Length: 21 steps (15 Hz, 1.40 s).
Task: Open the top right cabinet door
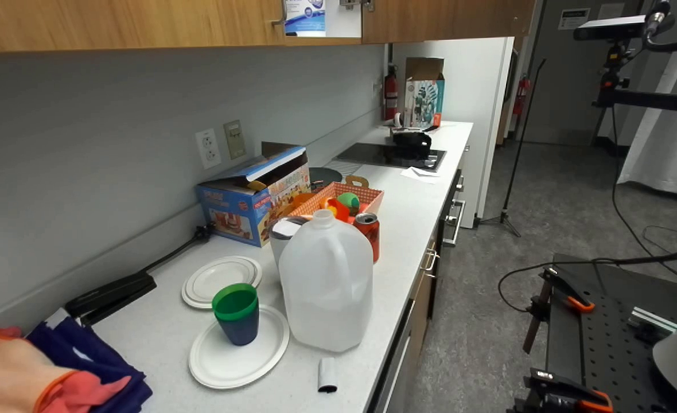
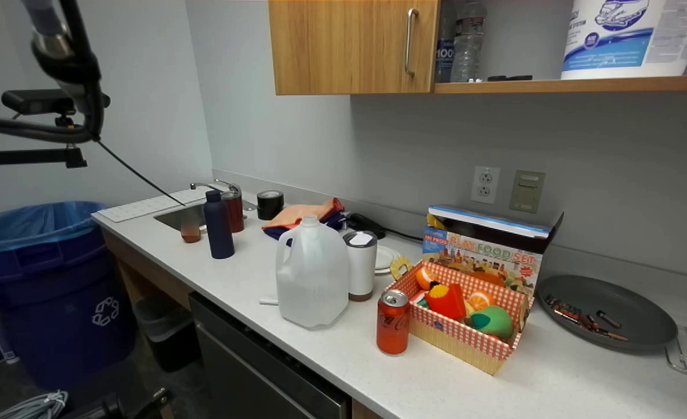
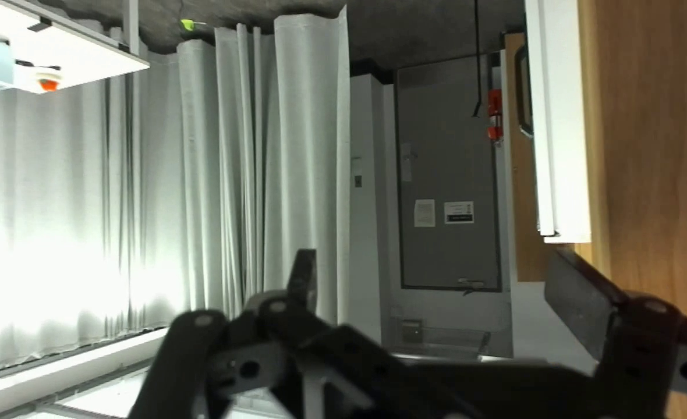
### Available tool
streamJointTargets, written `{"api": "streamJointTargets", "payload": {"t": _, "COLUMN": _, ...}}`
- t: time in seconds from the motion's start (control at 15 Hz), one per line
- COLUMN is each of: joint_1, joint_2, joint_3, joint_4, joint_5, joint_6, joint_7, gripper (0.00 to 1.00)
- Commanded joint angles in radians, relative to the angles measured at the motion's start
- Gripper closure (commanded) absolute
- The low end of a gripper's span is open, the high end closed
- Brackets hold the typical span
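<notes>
The top right cabinet door (image 1: 447,20) is a wood-grain panel at the top of an exterior view. It stands swung out from the upper cabinet, with a silver hinge (image 1: 367,4) at its left edge; its handle is not visible. My gripper (image 3: 443,285) shows only in the wrist view, upside down; its fingers are wide apart with nothing between them. The right finger overlaps the edge of a close wood-grain panel (image 3: 658,128). I cannot tell whether it touches that panel, or whether the panel is this door.
A matching door (image 2: 355,46) with a silver handle (image 2: 410,43) is shut beside the open compartment, which holds bottles (image 2: 468,43) and a white bucket (image 2: 629,43). Below, the counter (image 1: 396,246) carries a jug (image 1: 327,287), a can, a basket and a box. A white fridge (image 1: 476,115) stands beyond.
</notes>
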Motion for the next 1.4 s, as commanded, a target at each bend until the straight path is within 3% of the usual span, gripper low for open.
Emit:
{"api": "streamJointTargets", "payload": {"t": 0.0, "joint_1": 0.021, "joint_2": 0.041, "joint_3": -0.014, "joint_4": 0.057, "joint_5": -0.04, "joint_6": -0.075, "joint_7": 0.063, "gripper": 0.0}}
{"api": "streamJointTargets", "payload": {"t": 0.87, "joint_1": 0.067, "joint_2": 0.048, "joint_3": -0.045, "joint_4": 0.082, "joint_5": 0.179, "joint_6": -0.108, "joint_7": -0.059, "gripper": 0.0}}
{"api": "streamJointTargets", "payload": {"t": 0.93, "joint_1": 0.062, "joint_2": 0.017, "joint_3": -0.047, "joint_4": 0.149, "joint_5": 0.189, "joint_6": -0.138, "joint_7": -0.162, "gripper": 0.0}}
{"api": "streamJointTargets", "payload": {"t": 1.33, "joint_1": 0.075, "joint_2": -0.062, "joint_3": -0.007, "joint_4": 0.305, "joint_5": 0.241, "joint_6": -0.31, "joint_7": -0.435, "gripper": 0.0}}
